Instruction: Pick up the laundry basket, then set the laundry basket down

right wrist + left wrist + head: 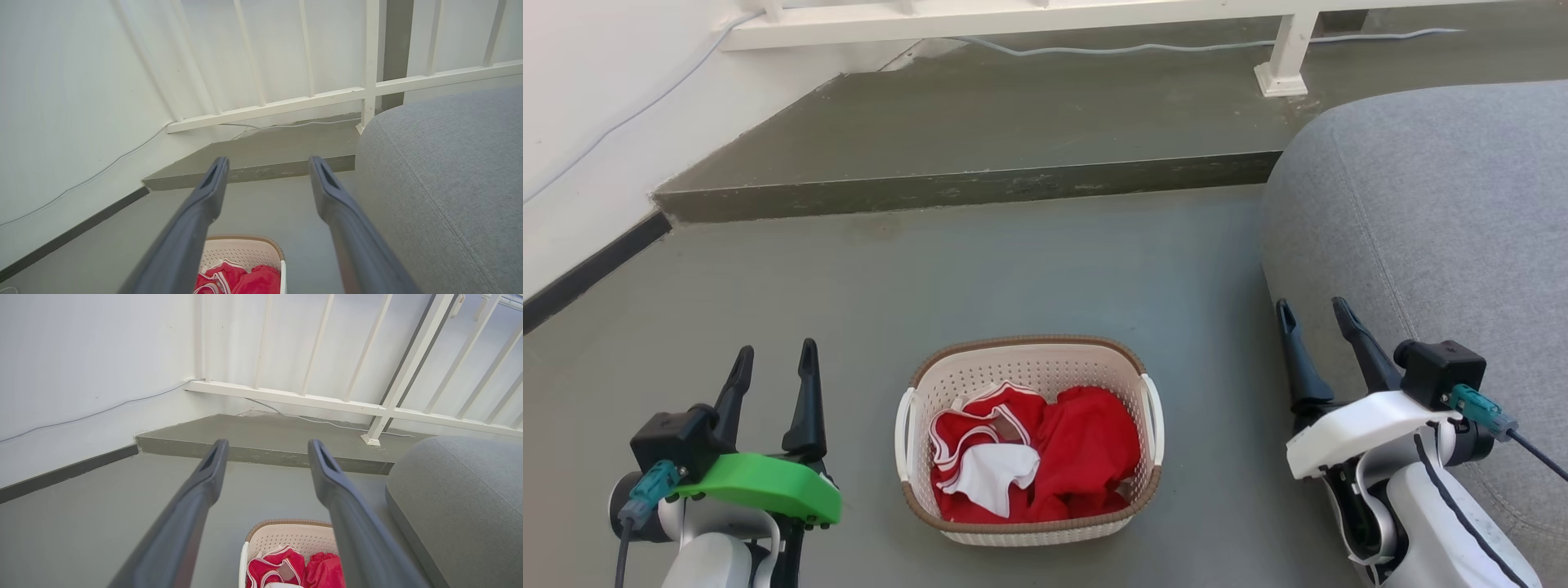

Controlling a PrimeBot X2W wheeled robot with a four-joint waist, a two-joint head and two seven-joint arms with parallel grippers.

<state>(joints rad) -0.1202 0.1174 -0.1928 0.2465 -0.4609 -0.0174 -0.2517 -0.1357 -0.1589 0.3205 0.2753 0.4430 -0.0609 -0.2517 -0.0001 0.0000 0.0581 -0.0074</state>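
Note:
The laundry basket (1058,366) stands on the grey floor in the lower middle of the head view. It is cream-white and perforated, with a brown rim band and a white loop handle on each side, and holds red and white clothes (1033,457). My left gripper (774,359) is open, off to the basket's left and apart from it. On the basket's right my right gripper (1315,314) is open too, holding nothing. The left wrist view has the basket (294,535) low between the fingers (212,465). Its far rim (245,247) sits at the bottom of the right wrist view.
A grey upholstered sofa (1437,220) fills the right side, close to my right arm. A raised concrete step (980,184) runs across behind the basket, with a white railing (1282,49) and a cable on it. A white wall (596,106) with a dark skirting is at the left.

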